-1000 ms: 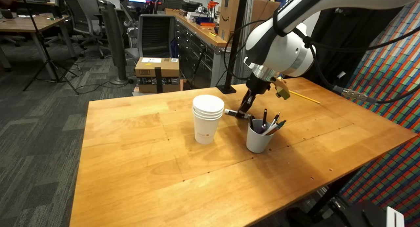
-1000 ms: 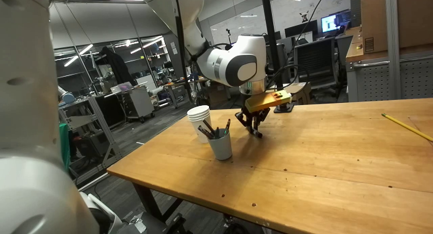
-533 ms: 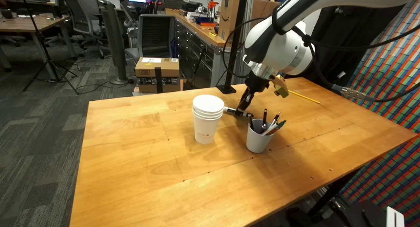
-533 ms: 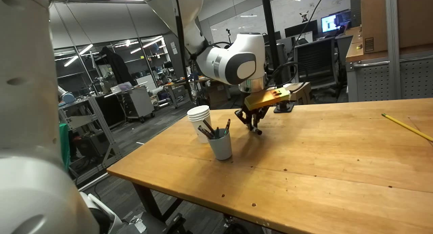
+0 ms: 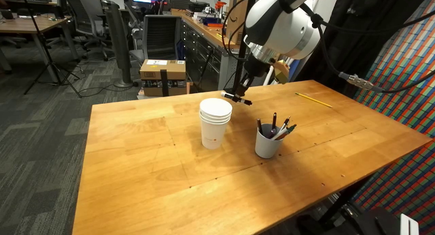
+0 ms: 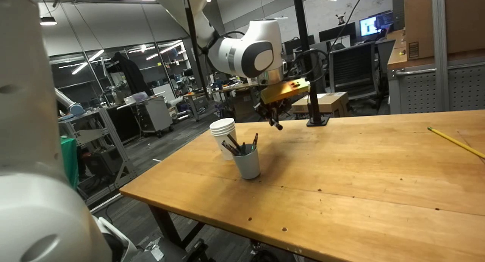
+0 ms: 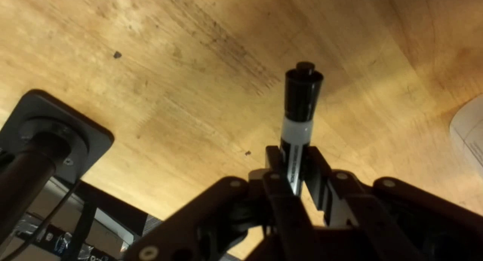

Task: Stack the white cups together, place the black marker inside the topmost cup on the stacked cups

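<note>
The white cups (image 5: 212,134) stand upright in one stack on the table, and they also show in an exterior view (image 6: 218,135). Several rims show, and the topmost cup (image 5: 216,107) has its wide end up. The black marker (image 7: 300,119) has a black cap, a white band and a dark label; its white end (image 5: 226,95) shows in an exterior view. My gripper (image 7: 294,153) is shut on the marker's middle and holds it nearly level above the table, beyond the stack in an exterior view (image 5: 239,95). The marker's capped end sticks out beyond the fingers in the wrist view.
A grey cup of pens (image 5: 268,146) stands beside the stack. A black pole on a square base (image 6: 317,121) stands at the table's edge, and its base is close in the wrist view (image 7: 81,121). A yellow pencil (image 5: 313,100) lies on the table.
My gripper has risen from the table with the black marker in it and moved up and left in both exterior views. The cups and the pen cup have not moved.
</note>
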Robot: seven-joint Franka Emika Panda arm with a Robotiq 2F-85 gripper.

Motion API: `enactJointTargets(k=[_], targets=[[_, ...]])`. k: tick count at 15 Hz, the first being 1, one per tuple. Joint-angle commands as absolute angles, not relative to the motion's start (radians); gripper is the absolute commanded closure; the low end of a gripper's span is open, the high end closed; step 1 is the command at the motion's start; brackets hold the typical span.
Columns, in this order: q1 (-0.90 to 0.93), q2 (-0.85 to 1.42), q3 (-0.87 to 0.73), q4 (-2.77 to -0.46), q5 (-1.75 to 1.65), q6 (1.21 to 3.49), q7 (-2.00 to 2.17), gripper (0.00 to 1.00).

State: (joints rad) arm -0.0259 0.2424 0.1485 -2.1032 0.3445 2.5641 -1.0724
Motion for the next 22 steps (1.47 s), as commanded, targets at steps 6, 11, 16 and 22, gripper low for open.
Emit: enactJointTargets(k=[6, 11, 16, 22], targets=[[0.046, 0.11, 0.161, -2.062, 0.338, 2.549, -0.72, 0.91], [0.079, 0.035, 0.17, -2.044, 0.416, 2.564, -0.489, 0.91], [0.124, -0.072, 0.171, -2.095, 0.536, 2.665, -0.347, 0.91], [0.17, -0.185, 0.203, -2.246, 0.608, 2.933, -0.288, 0.91]])
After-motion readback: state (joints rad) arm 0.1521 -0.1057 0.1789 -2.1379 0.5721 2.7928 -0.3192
